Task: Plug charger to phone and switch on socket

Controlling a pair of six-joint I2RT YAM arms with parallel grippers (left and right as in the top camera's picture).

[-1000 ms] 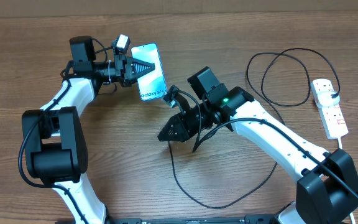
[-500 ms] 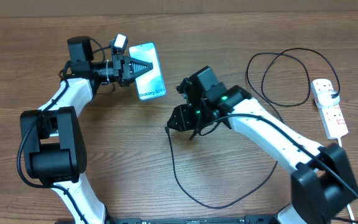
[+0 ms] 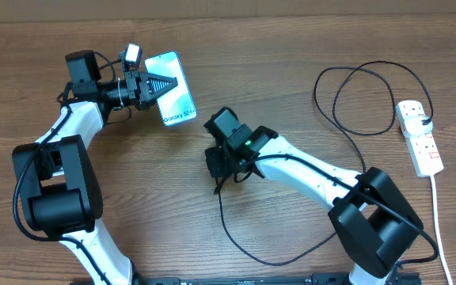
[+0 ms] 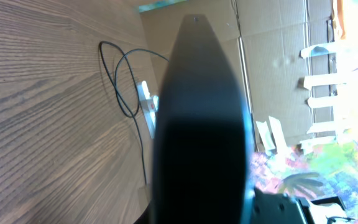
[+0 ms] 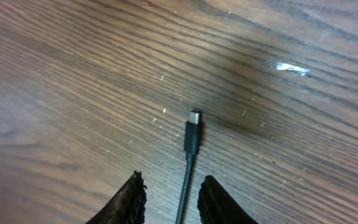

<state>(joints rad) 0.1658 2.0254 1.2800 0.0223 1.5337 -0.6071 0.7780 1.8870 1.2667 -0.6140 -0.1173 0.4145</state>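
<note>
The right pincer (image 5: 174, 183) stands released, its two black ribbed fingertips (image 5: 132, 198) spread apart and low over the bench (image 5: 73, 74). The charger (image 5: 192, 134), a long thin black cable ending in a small black connector with a metal tip, lies flat on the wood and runs back through the gap between those fingertips, touched by neither. Nothing lies ahead of the tip except bare boards.

From above, the right pincer (image 3: 216, 168) points down at the bench (image 3: 291, 47) just below and to the right of the phone (image 3: 177, 101). The phone is a slim rectangular slab with a light blue-teal screen and small dark lettering at its near end. The left pincer (image 3: 161, 83) is clenched on it, one dark wedge-shaped finger lying across the glass and covering part of the screen. The phone is held clear of the wood.

The charger (image 3: 219, 207) trails toward the near edge in a wide curve, then loops again at the far right, near the socket (image 3: 419, 136). That is a white elongated plastic power strip with red-marked switches, well apart from both arms, and its thicker white cord (image 3: 438, 214) runs to the near edge.

In the left wrist view the phone, blurred, dark and seen edge-on, fills the middle. Beside it show the socket (image 4: 146, 106), a loop of cable and taped brown cardboard (image 4: 272, 62). The bench is brown wood with long straight grain.
</note>
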